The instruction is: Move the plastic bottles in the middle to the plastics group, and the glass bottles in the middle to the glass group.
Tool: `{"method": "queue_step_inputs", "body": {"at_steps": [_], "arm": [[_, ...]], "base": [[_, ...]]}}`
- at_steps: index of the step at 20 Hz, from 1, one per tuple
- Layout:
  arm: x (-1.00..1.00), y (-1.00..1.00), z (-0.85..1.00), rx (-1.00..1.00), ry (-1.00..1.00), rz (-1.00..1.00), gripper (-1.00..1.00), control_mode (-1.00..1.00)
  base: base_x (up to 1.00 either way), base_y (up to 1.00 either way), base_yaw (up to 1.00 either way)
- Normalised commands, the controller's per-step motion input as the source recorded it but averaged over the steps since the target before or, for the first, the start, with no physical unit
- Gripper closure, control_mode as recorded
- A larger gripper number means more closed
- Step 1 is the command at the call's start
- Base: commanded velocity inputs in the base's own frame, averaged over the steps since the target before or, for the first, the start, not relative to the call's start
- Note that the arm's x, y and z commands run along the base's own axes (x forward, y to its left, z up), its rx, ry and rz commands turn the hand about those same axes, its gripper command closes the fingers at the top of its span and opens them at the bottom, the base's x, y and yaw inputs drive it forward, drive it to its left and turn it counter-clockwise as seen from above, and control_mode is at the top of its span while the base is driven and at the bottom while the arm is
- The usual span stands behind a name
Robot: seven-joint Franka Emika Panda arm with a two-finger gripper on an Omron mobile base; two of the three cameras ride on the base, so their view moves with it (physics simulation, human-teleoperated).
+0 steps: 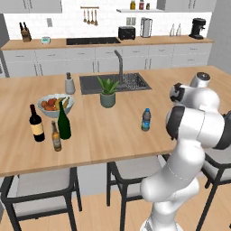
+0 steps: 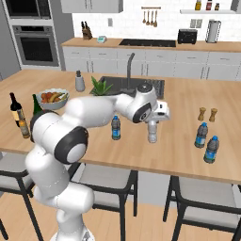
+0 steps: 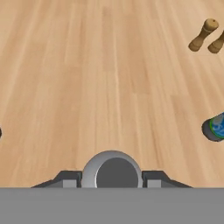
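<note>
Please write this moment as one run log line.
hand: shut on clear colourless plastic bottle with white cap | small blue-label plastic bottle: mid-counter | tall dark green glass bottle: beside black wine bottle

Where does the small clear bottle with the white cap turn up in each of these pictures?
Left base view: the white arm covers that spot.
Right base view: the clear bottle stands centre, right under the gripper.
Hand view: bottom centre, its round cap seen from above between the finger tips.
Shared landmark: the wooden mills, far right in the right base view, top right in the hand view.
</note>
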Motion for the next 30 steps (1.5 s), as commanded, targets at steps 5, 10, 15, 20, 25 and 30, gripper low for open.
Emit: {"method": "queue_step_inputs", "body": {"at_steps": [5, 10, 15, 20, 25, 30], "arm": [[0.00, -0.42, -0.14, 0.00, -0.05, -0.02, 1.00, -1.00], [0.00, -0.42, -0.05, 0.00, -0.08, -0.03, 1.00, -1.00], [0.00, -0.47, 0.00, 0.00, -0.02, -0.05, 1.00, -1.00], [0.00, -0.39, 0.00, 0.00, 0.03, -0.05, 1.00, -1.00], [0.03, -0.23, 0.00, 0.00, 0.03, -0.03, 1.00, -1.00], [0.32, -0.25, 0.00, 0.00, 0.00, -0.02, 1.00, -1.00]], "base": [[0.00, 0.00, 0.00], [0.00, 0.00, 0.00], [0.00, 0.00, 0.00], [0.00, 0.00, 0.00], [0.00, 0.00, 0.00], [0.00, 0.00, 0.00]]}}
